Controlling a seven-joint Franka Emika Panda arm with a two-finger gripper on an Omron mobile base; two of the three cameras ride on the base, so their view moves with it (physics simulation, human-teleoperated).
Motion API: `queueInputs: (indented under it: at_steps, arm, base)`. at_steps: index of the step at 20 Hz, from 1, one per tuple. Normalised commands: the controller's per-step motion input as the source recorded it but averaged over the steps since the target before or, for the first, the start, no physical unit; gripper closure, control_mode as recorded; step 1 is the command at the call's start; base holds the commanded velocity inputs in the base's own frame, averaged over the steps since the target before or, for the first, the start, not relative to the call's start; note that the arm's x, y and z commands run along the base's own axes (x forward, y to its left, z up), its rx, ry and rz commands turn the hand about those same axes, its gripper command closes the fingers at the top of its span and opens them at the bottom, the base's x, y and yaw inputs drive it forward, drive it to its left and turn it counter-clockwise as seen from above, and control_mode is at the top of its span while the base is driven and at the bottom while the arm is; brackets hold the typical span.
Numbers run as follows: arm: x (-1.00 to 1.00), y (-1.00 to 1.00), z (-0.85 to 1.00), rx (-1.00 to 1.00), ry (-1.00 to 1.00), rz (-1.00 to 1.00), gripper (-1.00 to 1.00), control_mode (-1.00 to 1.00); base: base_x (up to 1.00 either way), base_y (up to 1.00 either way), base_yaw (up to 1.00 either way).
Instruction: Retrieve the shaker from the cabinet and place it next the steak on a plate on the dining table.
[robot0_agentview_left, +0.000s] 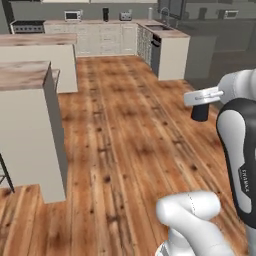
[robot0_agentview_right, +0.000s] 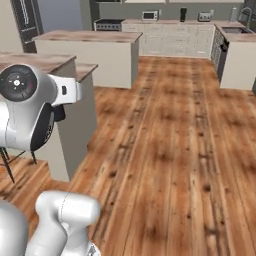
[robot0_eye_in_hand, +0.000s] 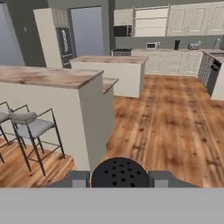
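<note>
My gripper (robot0_eye_in_hand: 120, 178) is shut on the black shaker (robot0_eye_in_hand: 120, 173), whose round perforated cap sits between the two grey fingers (robot0_eye_in_hand: 80, 179). In the left base view the shaker (robot0_agentview_left: 200, 114) hangs below the white hand, above the wooden floor. The right base view shows a dark bit of the shaker (robot0_agentview_right: 60, 113) behind the arm's elbow. The dining table (robot0_eye_in_hand: 48, 77), with its marbled stone top and beige front, stands ahead to the left, and its end shows as the dining table (robot0_agentview_left: 25, 75) and the dining table (robot0_agentview_right: 42, 61). The plate, steak and cabinet are out of view.
Two metal bar stools (robot0_eye_in_hand: 34, 126) stand at the dining table's near side. A shorter marble-topped island (robot0_eye_in_hand: 107, 59) lies beyond it. A counter run with a sink (robot0_agentview_left: 170, 47) closes the far right. Open wooden floor (robot0_agentview_right: 170, 150) stretches ahead.
</note>
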Motion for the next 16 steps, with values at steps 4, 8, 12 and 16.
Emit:
queueInputs:
  at_steps: [4, 8, 12, 16]
  arm:
    - [0.0, 0.0, 0.0, 0.0, 0.0, 0.0, 1.0, 1.0]
    - [0.0, 0.0, 0.0, 0.0, 0.0, 0.0, 1.0, 1.0]
    - [0.0, 0.0, 0.0, 0.0, 0.0, 0.0, 1.0, 1.0]
    - [0.0, 0.0, 0.0, 0.0, 0.0, 0.0, 1.0, 1.0]
  base:
    - [0.04, 1.0, -0.25]
    - [0.21, 1.0, -0.21]
    - [0.26, 1.0, -0.18]
    - [0.39, 1.0, -0.19]
